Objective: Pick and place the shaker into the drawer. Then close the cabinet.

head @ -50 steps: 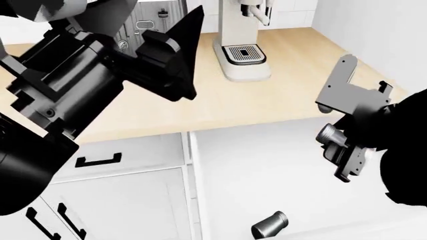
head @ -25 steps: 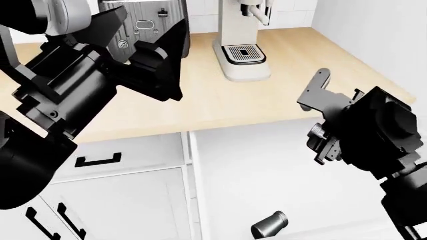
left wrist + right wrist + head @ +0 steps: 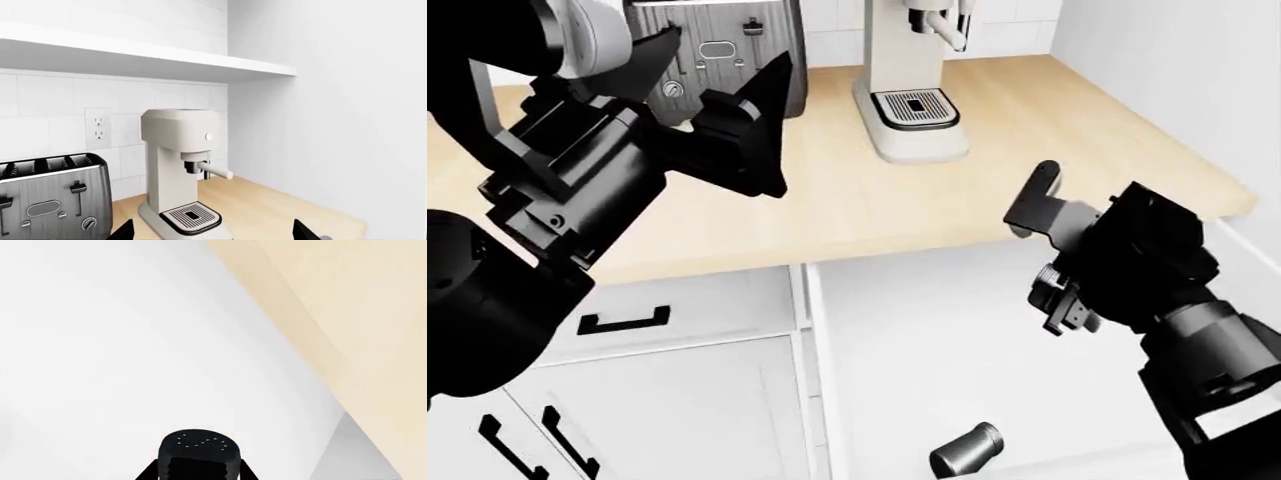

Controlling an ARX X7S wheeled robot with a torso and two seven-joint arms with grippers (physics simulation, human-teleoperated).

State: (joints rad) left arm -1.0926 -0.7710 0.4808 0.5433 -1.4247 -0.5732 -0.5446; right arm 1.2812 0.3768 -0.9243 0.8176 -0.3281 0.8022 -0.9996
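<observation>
My right gripper (image 3: 1038,270) hangs over the open white drawer (image 3: 934,340), just in front of the counter edge. In the right wrist view (image 3: 195,476) its fingers are shut on the shaker (image 3: 195,445), a dark cylinder with small holes in its cap. In the head view that shaker (image 3: 1057,274) shows only as a small ribbed piece between the fingers. A second, similar grey cylinder (image 3: 968,450) lies on its side at the drawer's near end. My left gripper (image 3: 727,55) is open and empty, raised above the counter in front of the toaster; in the left wrist view (image 3: 213,235) only its two fingertips show.
A dark grey toaster (image 3: 714,40) (image 3: 50,205) and a cream coffee machine (image 3: 908,90) (image 3: 177,170) stand at the back of the wooden counter (image 3: 868,200). To the drawer's left are a closed drawer front (image 3: 621,320) and cabinet doors (image 3: 667,410). A wall bounds the right.
My right gripper has moved left and turned above the open drawer, still shut. My left arm has shifted slightly left. The cylinder lying in the drawer has not moved.
</observation>
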